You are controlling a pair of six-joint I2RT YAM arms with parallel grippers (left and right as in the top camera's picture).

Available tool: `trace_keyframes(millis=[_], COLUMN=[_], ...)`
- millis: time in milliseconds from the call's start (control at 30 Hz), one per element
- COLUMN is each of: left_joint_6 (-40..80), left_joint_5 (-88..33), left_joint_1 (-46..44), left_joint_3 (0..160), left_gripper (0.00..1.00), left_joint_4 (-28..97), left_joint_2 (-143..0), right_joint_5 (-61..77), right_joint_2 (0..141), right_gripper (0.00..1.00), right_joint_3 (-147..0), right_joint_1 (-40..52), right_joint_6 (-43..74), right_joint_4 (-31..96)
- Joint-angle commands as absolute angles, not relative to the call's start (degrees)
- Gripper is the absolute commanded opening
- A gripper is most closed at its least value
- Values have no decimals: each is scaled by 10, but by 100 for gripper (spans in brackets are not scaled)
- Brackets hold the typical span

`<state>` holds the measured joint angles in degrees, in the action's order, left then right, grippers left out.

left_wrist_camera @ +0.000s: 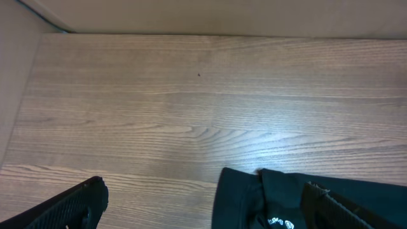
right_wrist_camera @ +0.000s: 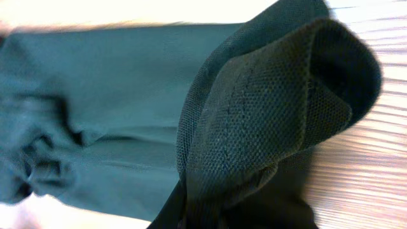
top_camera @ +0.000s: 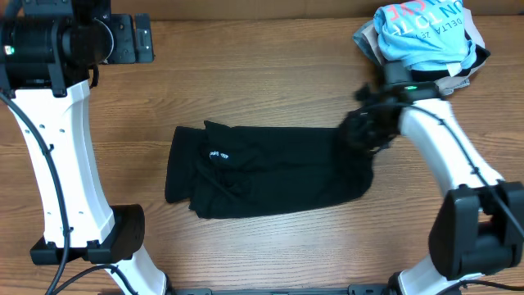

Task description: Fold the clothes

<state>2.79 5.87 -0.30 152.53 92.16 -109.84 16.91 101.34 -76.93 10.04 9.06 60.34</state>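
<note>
A large, plain black soft-fabric garment (top_camera: 270, 176) lies spread across the middle of a light brown wooden table (top_camera: 262, 82), seen from above. It forms a rough rectangle, longer from left to right, with wrinkles and overlapping folds at its left end. A small white printed logo (top_camera: 215, 154) sits near that left end.

The right gripper (top_camera: 364, 127) is at the garment's right edge, near the far corner, with its claw closed together on the black fabric. From the right wrist camera, a fold of the garment's mesh-like cloth is bunched and raised close to the lens, hiding the fingers; the rest of the garment stretches flat beyond it.

The left gripper (left_wrist_camera: 203, 197) is held above the far left part of the table, well apart from the garment. From its wrist camera, its two black fingers (left_wrist_camera: 76, 203) stand wide apart with nothing between them, and the garment's left end shows below.

At the table's far right corner sits a pile with a light blue T-shirt with pink and white lettering (top_camera: 422, 33) on top of black and tan garments (top_camera: 368, 39).
</note>
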Motion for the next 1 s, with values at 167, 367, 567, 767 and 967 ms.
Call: trace_keyframes(millis=[167,367,567,767,967], left_joint_6=[16,12,12,12,12], left_joint_5=[65,64,64,63,59], left_joint_1=[-6,-7,-7,-7,-7], left_joint_3=[1524,1524,1524,1524,1524], left_gripper=[100,100,100,100,100], left_joint_4=[930,930,926,922,919], left_joint_2=[-1143,-1160,-1160,-1160,-1160], right_joint_5=[135,138,138,132,120], right_joint_2=[1000,998,987,989,990], right_gripper=[10,70,75,75,70], right_joint_3=[-781,-784,-800,-778,-734], right_joint_1=[257,288,253,257,276], right_joint_6=[192,194,193,161,161], right_joint_4=[546,557,623,639,591])
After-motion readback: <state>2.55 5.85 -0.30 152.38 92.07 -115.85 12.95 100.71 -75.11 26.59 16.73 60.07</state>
